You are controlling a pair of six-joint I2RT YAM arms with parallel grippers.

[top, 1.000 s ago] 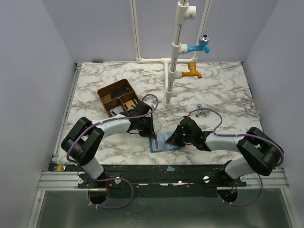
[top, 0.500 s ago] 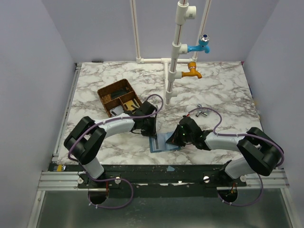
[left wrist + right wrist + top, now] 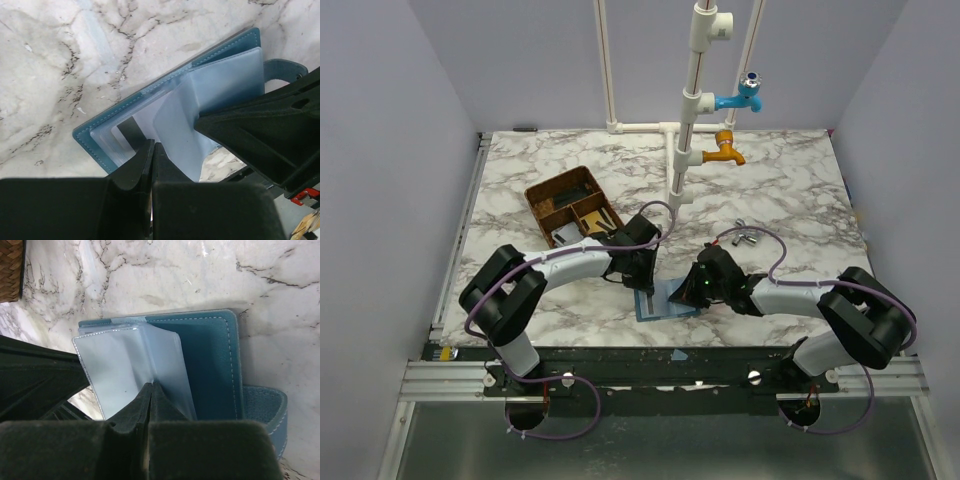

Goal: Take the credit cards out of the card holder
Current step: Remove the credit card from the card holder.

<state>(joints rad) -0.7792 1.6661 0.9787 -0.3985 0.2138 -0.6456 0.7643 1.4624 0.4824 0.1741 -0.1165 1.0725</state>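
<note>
The blue card holder (image 3: 655, 306) lies open near the table's front edge, its clear sleeves (image 3: 225, 80) fanned up. My right gripper (image 3: 151, 384) is shut on the fold of one raised sleeve (image 3: 125, 365). Coming from the left, my left gripper (image 3: 151, 145) is shut, its tips moving at the sleeves' lower edge. A pale rounded card shape (image 3: 111, 140) shows through the flat sleeves. From above, the left gripper (image 3: 645, 283) and right gripper (image 3: 688, 290) both meet over the holder.
A brown divided tray (image 3: 552, 195) stands behind the left arm, with a pale flat piece (image 3: 564, 236) in one compartment. White pipes with a blue tap (image 3: 745, 97) and an orange tap (image 3: 722, 152) rise mid-table. A small metal fitting (image 3: 744, 236) lies behind the right arm.
My left gripper has moved slightly right at the holder's left edge. The right gripper stays on the raised sleeve.
</note>
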